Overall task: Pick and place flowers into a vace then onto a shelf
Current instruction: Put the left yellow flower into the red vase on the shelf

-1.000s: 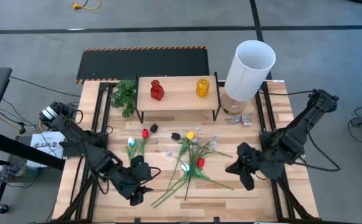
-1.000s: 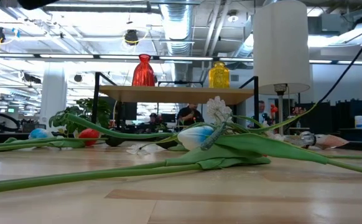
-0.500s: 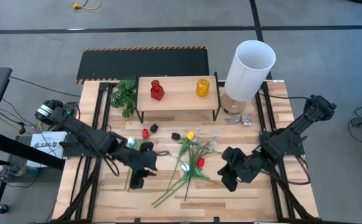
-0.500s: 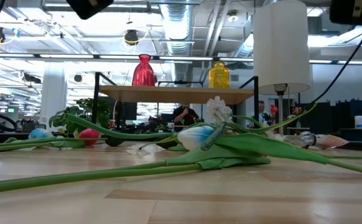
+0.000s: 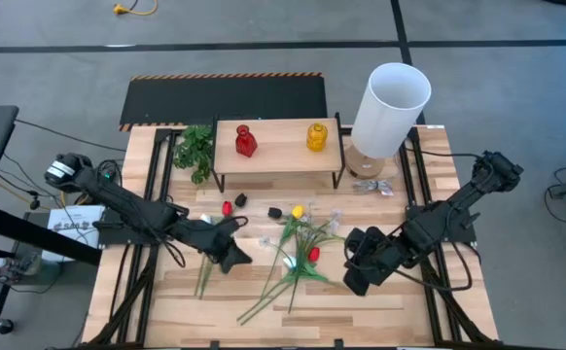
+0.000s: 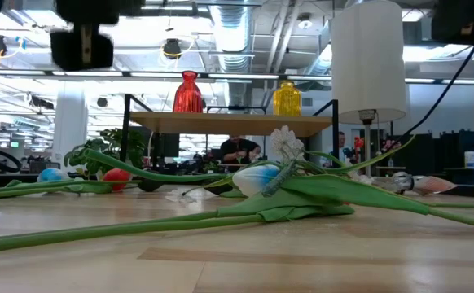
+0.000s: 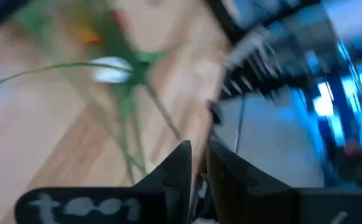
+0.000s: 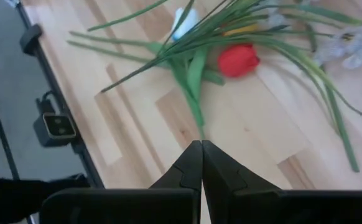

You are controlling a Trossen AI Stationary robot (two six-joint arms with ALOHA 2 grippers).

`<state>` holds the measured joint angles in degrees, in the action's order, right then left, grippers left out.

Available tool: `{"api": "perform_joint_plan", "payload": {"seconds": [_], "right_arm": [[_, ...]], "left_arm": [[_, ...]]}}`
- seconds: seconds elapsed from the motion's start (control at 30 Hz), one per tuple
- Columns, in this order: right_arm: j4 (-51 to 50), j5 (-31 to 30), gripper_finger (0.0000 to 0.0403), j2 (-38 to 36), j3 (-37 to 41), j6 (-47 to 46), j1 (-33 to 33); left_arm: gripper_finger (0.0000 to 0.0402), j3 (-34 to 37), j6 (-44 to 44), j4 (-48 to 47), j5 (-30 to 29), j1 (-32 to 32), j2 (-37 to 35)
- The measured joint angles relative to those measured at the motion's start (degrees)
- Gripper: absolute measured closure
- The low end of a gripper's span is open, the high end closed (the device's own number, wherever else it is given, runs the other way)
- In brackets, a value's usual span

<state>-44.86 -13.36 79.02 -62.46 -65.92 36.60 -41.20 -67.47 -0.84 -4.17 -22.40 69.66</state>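
Near edge of table [image 5: 380,306]: loose pile of flowers [image 5: 298,255] lying flat on the slats, stems fanning toward the front, heads toward the shelf. In the pile: red tulip [image 5: 314,254], yellow tulip [image 5: 298,211], white-blue bud [image 5: 289,262], small white blossoms [image 5: 334,222]. Low view shows same bud [image 6: 257,177] w/ long green stems across the foreground.

L gripper [image 5: 234,251]: well above the table, just left of the pile, pointing to the right. In L wrist view fingers [image 7: 180,167] nearly together w/ narrow gap; can't tell if a stem sits between them. Blue-white tulip [image 5: 204,222] w/ stem lies just beside this arm.

R gripper [image 5: 354,273]: right of the pile, near its red tulip, tip toward the front-left. Fingers [image 8: 196,163] pressed together, nothing between them; red tulip [image 8: 238,60] and green stems lie ahead of it on the wood.

Mid table: another red tulip [image 5: 228,207], dark tulip head [image 5: 241,199], black tulip head [image 5: 275,211], all apart from the grippers.

Further back: shelf [image 5: 278,144], light board on black legs, carrying red vase [image 5: 246,141] on left, yellow vase [image 5: 317,136] on right. No flowers in either vase. Leafy green sprig [image 5: 196,148] just left of shelf. White lamp [image 5: 389,109] right of shelf; crumpled silvery bits [image 5: 371,186] by its base.

Beyond table, low view: a person [image 6: 237,150] seated far back in the room.
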Motion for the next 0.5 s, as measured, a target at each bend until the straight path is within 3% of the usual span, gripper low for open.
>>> {"api": "perform_joint_plan", "payload": {"seconds": [0.13, 0.5], "right_arm": [[0.1, 0.0, 0.0403, -0.3, 0.0, 1.5, 1.1], [1.4, -2.1, 0.0403, -0.2, 0.0, -1.9, 5.6]], "left_arm": [[0.0362, 0.3, -8.5, -0.2, -1.9, 1.4, 4.8], [0.0341, 0.3, -11.1, 9.7, 2.4, 7.3, 17.1]]}}
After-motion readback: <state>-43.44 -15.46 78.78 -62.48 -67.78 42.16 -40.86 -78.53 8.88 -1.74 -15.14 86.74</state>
